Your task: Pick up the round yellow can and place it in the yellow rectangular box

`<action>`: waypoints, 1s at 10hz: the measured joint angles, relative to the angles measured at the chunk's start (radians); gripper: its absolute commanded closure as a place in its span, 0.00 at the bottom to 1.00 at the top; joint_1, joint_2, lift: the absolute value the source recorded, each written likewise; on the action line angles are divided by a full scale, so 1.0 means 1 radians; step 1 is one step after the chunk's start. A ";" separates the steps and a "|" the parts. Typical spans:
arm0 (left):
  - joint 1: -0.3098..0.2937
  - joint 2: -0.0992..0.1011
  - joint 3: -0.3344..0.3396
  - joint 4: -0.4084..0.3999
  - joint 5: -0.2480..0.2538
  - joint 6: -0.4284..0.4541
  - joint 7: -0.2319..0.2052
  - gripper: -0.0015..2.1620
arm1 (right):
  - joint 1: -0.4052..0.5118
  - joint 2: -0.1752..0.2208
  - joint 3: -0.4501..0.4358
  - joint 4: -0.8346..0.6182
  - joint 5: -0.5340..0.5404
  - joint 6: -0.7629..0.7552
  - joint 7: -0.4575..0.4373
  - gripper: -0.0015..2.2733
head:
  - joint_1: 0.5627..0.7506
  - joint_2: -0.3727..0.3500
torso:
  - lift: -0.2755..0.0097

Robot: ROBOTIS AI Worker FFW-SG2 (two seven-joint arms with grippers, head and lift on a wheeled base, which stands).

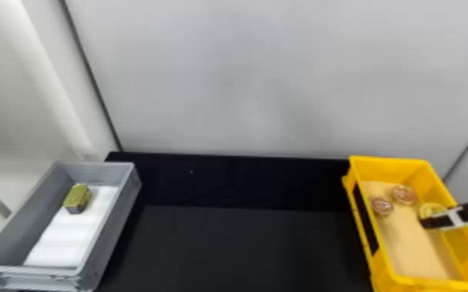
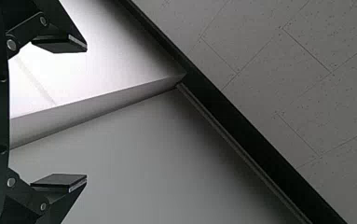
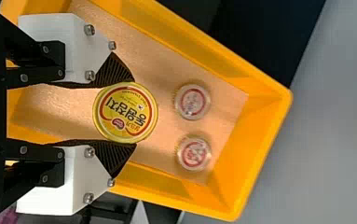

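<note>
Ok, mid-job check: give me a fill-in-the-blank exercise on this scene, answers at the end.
The ____ pincer has the round yellow can between its fingers. The yellow rectangular box also holds ____ clear-topped round containers. The gold-topped block lies inside the ____-coloured bin. That bin stands on the robot's ____ side.

Missing words, in order: right; two; grey; left.

Dark Korean lettering [image 3: 130,111] and a small red emblem [image 3: 118,123] mark the round yellow can [image 3: 102,103]; in the right wrist view, two small round containers [image 3: 192,101] [image 3: 194,153] bear print too blurred to read.
</note>
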 measured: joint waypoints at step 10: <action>-0.010 -0.020 -0.013 0.020 0.000 -0.041 0.001 0.13 | -0.082 0.051 -0.027 0.379 -0.269 -0.073 -0.293 0.33 | 0.53 0.59 | 0.93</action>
